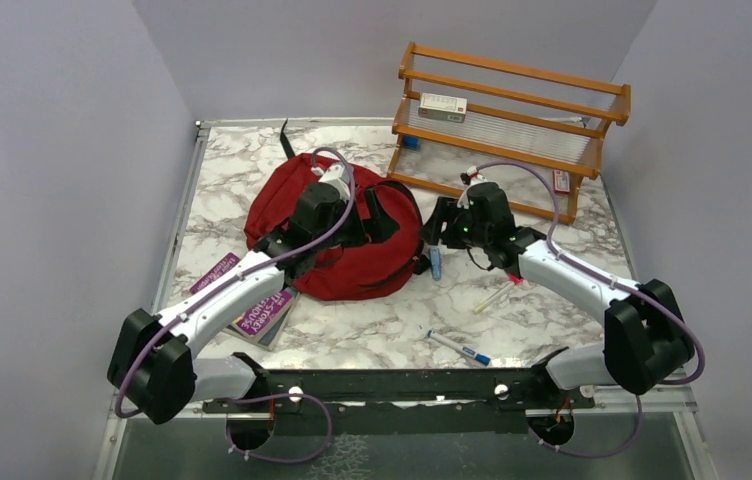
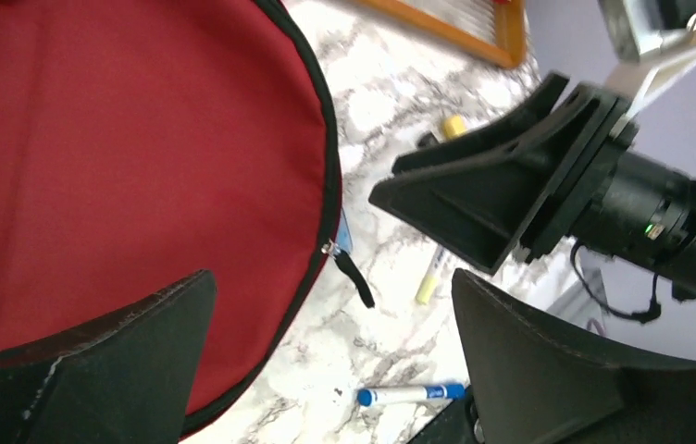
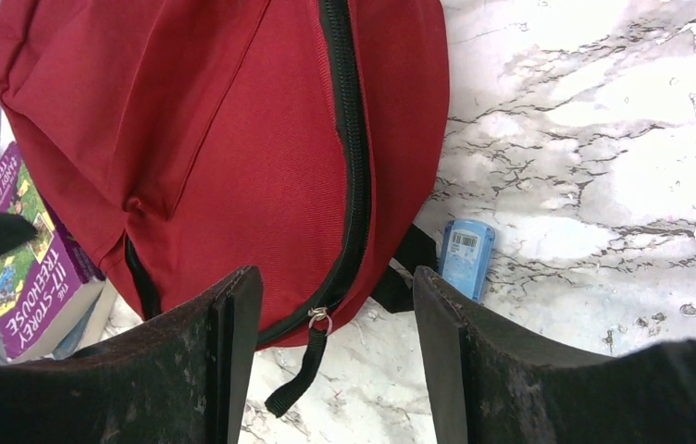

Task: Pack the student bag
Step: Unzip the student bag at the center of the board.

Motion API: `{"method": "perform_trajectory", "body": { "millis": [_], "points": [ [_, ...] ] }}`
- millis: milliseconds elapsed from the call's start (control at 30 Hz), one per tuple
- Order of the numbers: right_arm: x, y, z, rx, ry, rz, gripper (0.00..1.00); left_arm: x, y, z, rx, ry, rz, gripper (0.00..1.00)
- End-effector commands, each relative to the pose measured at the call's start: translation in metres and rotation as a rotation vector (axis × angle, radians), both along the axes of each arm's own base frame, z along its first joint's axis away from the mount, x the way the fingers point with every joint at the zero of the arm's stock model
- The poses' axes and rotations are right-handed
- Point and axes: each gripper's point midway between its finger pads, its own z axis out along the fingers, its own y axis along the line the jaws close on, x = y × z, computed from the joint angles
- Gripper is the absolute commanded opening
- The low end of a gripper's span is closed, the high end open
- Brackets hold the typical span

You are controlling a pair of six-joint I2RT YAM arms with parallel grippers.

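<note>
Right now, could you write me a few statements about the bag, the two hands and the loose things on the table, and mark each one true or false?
1. The student bag lies on the marble table. True.
2. The right hand holds the blue-capped marker. False: it is open and empty, and the marker lies on the table.
3. A purple book lies at the bag's edge. True.
4. The white box is inside the bag. False: it sits on the wooden rack.
5. The left hand is shut on the zipper pull. False: it is open and holds nothing.
</note>
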Motion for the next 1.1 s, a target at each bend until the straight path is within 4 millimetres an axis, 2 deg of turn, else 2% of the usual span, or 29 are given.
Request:
{"method": "perform_trajectory", "body": {
  "millis": [0,100,200,300,367,500,667,833,1067],
  "points": [
    [0.013,0.002,0.011,0.012,-0.035,-0.033,0.66,0.021,0.049,0.026,0.135,-0.046,0.222,0.99],
    [0.012,0.003,0.008,0.011,-0.03,-0.032,0.65,0.026,0.066,0.03,0.14,-0.069,0.268,0.99],
    [0.013,0.003,0.006,0.012,-0.024,-0.036,0.66,0.025,0.065,0.029,0.02,-0.037,0.275,0.99],
    [0.013,0.003,0.005,0.011,-0.019,-0.035,0.65,0.018,0.046,0.02,-0.042,0.05,0.205,0.93],
    [0.014,0.003,0.006,0.011,-0.018,-0.038,0.65,0.012,0.031,0.01,-0.033,0.106,0.162,0.88],
    [0.016,0.003,0.0,-0.003,-0.008,-0.039,0.65,-0.002,0.003,-0.003,-0.004,0.137,0.144,0.84],
    [0.026,0.006,-0.005,-0.026,0.0,-0.04,0.64,-0.01,-0.007,-0.018,0.04,0.181,0.185,0.78],
    [0.035,0.011,-0.008,-0.031,0.003,-0.031,0.63,-0.017,-0.017,-0.027,0.071,0.229,0.233,0.78],
    [0.035,0.011,-0.012,-0.016,0.013,-0.042,0.61,-0.028,-0.041,-0.039,0.055,0.314,0.252,0.78]
  ]
}}
